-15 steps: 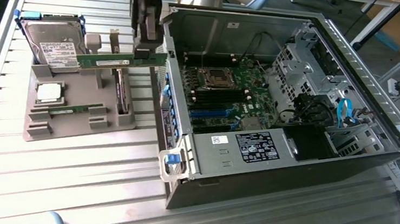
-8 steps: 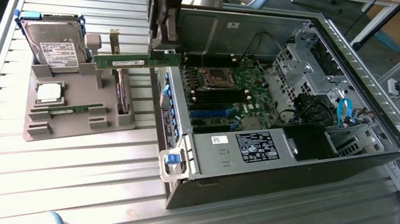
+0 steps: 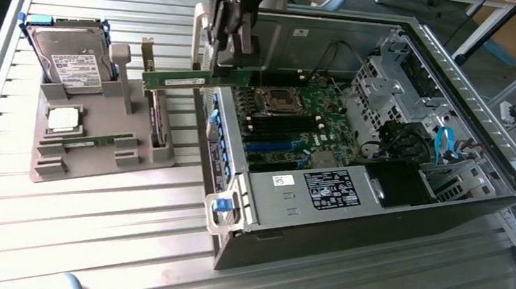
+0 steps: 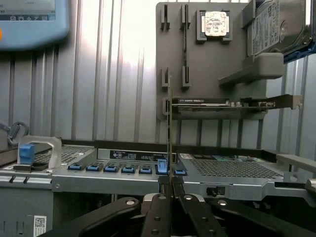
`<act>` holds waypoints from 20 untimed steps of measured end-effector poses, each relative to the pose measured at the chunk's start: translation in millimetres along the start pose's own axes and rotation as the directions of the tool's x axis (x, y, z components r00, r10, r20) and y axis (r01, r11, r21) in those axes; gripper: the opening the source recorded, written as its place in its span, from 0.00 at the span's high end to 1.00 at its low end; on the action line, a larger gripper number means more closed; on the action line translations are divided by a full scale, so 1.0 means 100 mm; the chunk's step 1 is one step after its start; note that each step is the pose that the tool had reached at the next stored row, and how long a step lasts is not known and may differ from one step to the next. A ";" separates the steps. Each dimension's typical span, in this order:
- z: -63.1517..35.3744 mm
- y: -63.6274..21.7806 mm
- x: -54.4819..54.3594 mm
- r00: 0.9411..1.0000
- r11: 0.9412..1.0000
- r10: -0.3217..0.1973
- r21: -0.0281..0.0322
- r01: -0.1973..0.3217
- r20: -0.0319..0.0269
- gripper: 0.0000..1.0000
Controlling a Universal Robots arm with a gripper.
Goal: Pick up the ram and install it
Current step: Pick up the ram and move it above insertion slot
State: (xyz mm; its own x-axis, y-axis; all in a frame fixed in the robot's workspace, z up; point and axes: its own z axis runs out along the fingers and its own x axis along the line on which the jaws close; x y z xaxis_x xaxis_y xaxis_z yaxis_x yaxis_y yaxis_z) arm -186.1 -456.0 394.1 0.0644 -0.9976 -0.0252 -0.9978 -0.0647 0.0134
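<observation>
The carry step is in hand: the gripper pinches the ram between its pressed-together fingers, near one end of the stick. The ram hangs level in the air above the edge of the open computer case that faces the grey parts holder. It is clear of both. In the wrist view the ram is seen edge-on, rising from the gripper. Installing likely calls for carrying the stick over to the black memory slots beside the processor socket. It would then go down squarely into one of them under even pressure.
</observation>
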 end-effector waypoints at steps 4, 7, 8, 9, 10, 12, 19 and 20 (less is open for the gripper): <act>-0.003 -0.133 0.01 1.000 1.000 -0.001 0.000 0.001 0.000 0.88; -0.003 -0.225 0.02 1.000 1.000 -0.001 0.000 0.001 0.000 0.88; -0.004 -0.254 0.02 1.000 1.000 -0.002 0.000 0.002 0.000 0.88; -0.005 -0.283 0.02 1.000 1.000 -0.002 0.000 0.002 0.000 0.88; -0.005 -0.315 0.02 1.000 1.000 -0.002 0.000 0.002 0.000 0.88; -0.006 -0.377 0.03 1.000 1.000 -0.002 0.000 0.002 0.000 0.88; -0.010 -0.601 0.06 1.000 1.000 -0.002 0.000 0.002 0.000 0.88; -0.011 -0.631 0.06 1.000 1.000 -0.002 0.000 0.002 0.000 0.88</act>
State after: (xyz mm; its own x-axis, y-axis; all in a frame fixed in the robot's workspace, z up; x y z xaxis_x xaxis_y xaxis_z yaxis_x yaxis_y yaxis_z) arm -122.8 -458.0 394.2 0.0662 -0.9975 -0.0251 -0.9977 -0.0666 0.0138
